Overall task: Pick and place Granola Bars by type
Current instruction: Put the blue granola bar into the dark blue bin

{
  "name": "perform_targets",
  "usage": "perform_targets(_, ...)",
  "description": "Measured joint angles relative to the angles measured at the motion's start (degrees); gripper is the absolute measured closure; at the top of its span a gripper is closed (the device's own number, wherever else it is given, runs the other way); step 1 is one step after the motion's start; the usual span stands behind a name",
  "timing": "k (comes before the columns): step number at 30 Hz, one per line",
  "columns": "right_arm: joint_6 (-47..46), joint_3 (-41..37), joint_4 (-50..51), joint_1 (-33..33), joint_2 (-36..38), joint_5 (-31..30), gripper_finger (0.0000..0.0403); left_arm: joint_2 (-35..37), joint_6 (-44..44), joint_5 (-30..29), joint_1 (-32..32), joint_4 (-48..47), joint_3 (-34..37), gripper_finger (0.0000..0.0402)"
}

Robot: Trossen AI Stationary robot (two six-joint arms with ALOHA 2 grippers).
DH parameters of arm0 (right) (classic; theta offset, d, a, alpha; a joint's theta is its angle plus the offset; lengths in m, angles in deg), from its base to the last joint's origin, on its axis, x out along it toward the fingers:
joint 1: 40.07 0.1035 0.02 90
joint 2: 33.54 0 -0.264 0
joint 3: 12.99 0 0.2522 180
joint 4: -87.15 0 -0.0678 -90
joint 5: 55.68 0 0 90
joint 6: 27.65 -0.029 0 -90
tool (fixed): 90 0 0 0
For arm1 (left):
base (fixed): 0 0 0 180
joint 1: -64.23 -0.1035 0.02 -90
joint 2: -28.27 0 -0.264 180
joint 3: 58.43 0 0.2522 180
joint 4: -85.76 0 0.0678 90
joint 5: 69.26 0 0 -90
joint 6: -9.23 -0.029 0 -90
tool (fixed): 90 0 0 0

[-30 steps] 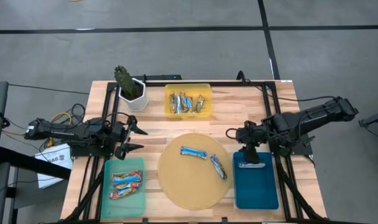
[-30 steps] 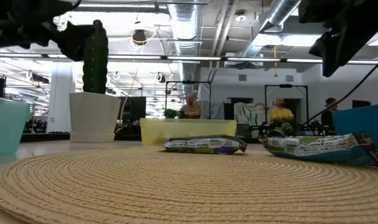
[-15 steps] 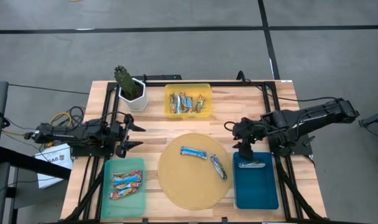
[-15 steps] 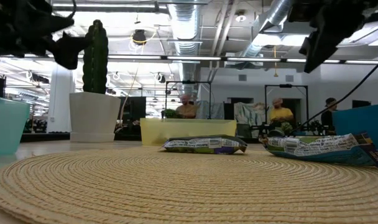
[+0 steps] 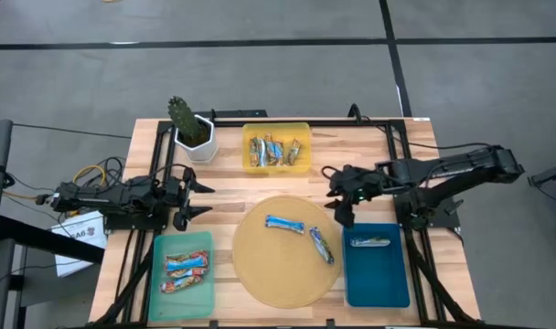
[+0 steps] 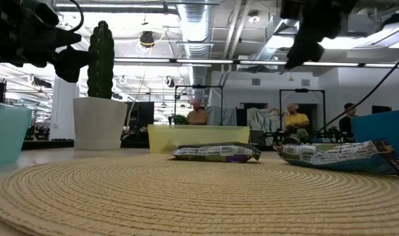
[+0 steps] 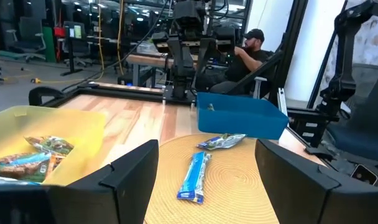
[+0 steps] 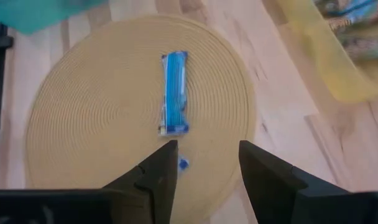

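Observation:
Two Granola Bars lie flat on the round woven mat: a blue-white one and a darker blue one. My right gripper hangs open above the mat's far right edge, nothing between its fingers; its wrist view looks down on the blue-white bar. One bar lies in the blue tray. At least three bars lie in the green tray, and several in the yellow tray. My left gripper waits open at the table's left side.
A cactus in a white pot stands at the far left, beside the yellow tray. Black frame rails run along the table's left, right and far sides. Bare wood shows between the yellow tray and the mat. People sit in the room behind.
My right gripper has left the space over the blue tray and gone toward the table's left and far edges, to the mat's right rim, tipping up somewhat. The bar in the blue tray stays where it lay. My left gripper has sunk a little.

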State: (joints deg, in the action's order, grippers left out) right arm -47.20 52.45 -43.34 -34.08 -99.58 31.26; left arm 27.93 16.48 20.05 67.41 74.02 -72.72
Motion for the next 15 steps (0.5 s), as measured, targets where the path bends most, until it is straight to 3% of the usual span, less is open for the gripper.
perform_targets(15, 5.51, 18.50, 1.93, -0.14, -21.21, -0.40, 0.0252, -0.02, -0.42, 0.04, 0.00, -0.07, 0.07, 0.0140)
